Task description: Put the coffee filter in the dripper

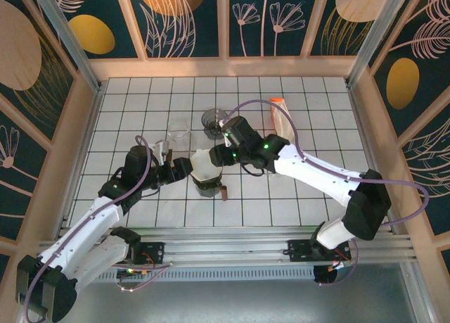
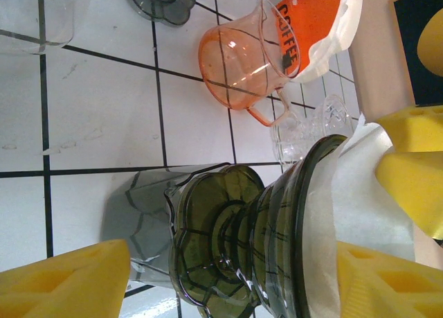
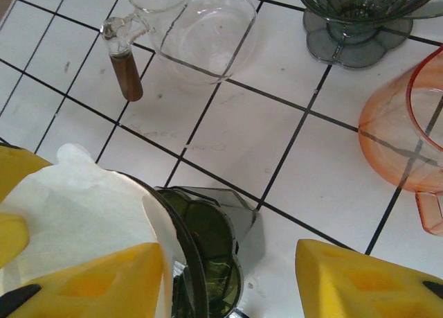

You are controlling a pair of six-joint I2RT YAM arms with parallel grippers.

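Note:
The dark green glass dripper [image 1: 208,189] stands mid-table, and the white paper coffee filter [image 1: 204,165] sits in its mouth. In the left wrist view the dripper [image 2: 277,242] lies across the frame with the filter [image 2: 367,193] at its rim. My left gripper [image 2: 232,262] is open, one yellow finger on each side, with a gap at the base. In the right wrist view my right gripper [image 3: 228,262] stands half open over the dripper's [image 3: 208,249] rim. One of its fingers [image 3: 90,283] is against the filter [image 3: 76,207], the other well clear outside.
A second dark dripper [image 1: 211,119] and a coffee bag [image 1: 281,115] stand farther back. An orange pitcher [image 2: 239,62] and a glass server with a brown handle [image 3: 194,27] sit close by. A clear glass [image 1: 179,134] stands behind my left gripper [image 1: 179,169].

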